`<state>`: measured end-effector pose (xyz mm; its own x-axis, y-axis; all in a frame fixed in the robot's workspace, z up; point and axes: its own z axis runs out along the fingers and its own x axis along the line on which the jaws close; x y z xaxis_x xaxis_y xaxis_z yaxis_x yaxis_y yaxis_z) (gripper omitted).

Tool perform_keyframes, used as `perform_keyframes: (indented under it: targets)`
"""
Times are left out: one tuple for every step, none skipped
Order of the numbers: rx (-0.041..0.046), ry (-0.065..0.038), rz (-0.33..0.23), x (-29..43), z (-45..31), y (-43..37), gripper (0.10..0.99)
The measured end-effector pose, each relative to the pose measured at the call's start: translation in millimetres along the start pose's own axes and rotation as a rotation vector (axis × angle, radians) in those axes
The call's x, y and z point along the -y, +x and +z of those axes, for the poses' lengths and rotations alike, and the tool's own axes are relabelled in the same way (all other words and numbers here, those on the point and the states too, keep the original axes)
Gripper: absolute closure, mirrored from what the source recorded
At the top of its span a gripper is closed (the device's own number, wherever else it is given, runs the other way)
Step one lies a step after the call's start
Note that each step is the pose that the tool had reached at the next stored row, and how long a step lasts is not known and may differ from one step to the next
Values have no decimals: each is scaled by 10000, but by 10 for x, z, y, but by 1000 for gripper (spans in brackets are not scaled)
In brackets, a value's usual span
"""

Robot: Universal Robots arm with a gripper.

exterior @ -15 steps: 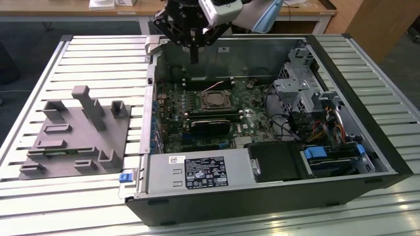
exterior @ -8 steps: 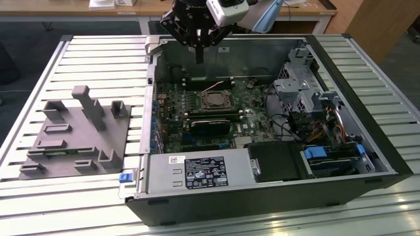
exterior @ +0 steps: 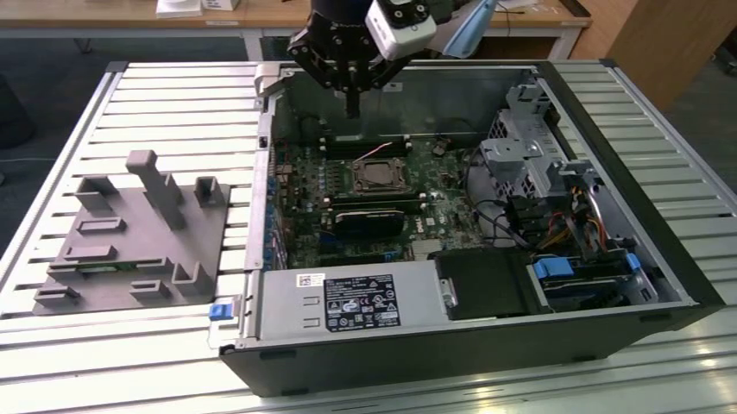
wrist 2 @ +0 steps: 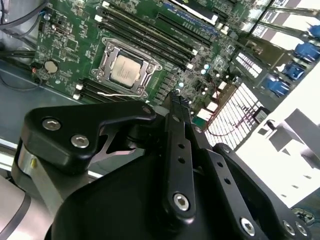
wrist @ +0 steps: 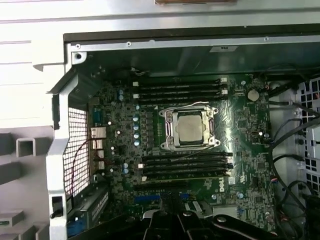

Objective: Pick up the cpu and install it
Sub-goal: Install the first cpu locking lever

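1. Tool [exterior: 351, 110]: I see it hanging over the far end of the open computer case [exterior: 645, 216], above the motherboard [exterior: 345, 185] and clear of it. In the second wrist view its fingers [wrist 2: 176, 107] lie pressed together, carrying nothing.

2. Cpu [wrist: 190, 126]: I find it already seated flat in the socket frame [wrist: 167, 131] near the middle of the motherboard, silvery lid up. In the second wrist view the cpu [wrist 2: 125, 69] sits inside that metal frame, well apart from the fingertips. In the exterior view the cpu [exterior: 378, 176] lies below the tool, toward the near side.

3. Memory slots [wrist: 180, 90]: long dark rows run along both sides of the socket; a second bank [wrist: 187, 165] lies on the opposite side.

4. Power supply [exterior: 345, 304]: grey box with a label at the near end of the case, a black block [exterior: 489, 285] just beside it on the exterior view's right.

5. Drive bay [exterior: 530, 147]: grey metal cage on the exterior view's right, with cables [exterior: 564, 228] nearby.

6. Grey fixture [exterior: 133, 233]: moulded holder with upright posts, standing on the slatted counter [exterior: 173, 103] at the exterior view's left of the case.
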<state>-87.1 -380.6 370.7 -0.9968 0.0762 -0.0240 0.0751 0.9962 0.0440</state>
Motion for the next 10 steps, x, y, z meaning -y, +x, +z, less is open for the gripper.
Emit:
perform_keyframes:
  targets:
    - [-4,2,-1,-19,18,-12,980]
    - [-8,0,1,-47,34,-25,980]
    - [-12,3,2,-71,47,-33,980]
    - [-13,3,0,-93,62,-38,980]
    - [-13,1,1,-119,77,-41,980]
    - [-13,1,0,-139,93,-42,980]
    - [-13,1,1,-153,112,-42,980]
    - [-13,1,1,-162,129,-41,980]
    - [-12,-2,1,-164,144,-41,980]
    - [-14,1,-1,-164,156,-41,980]
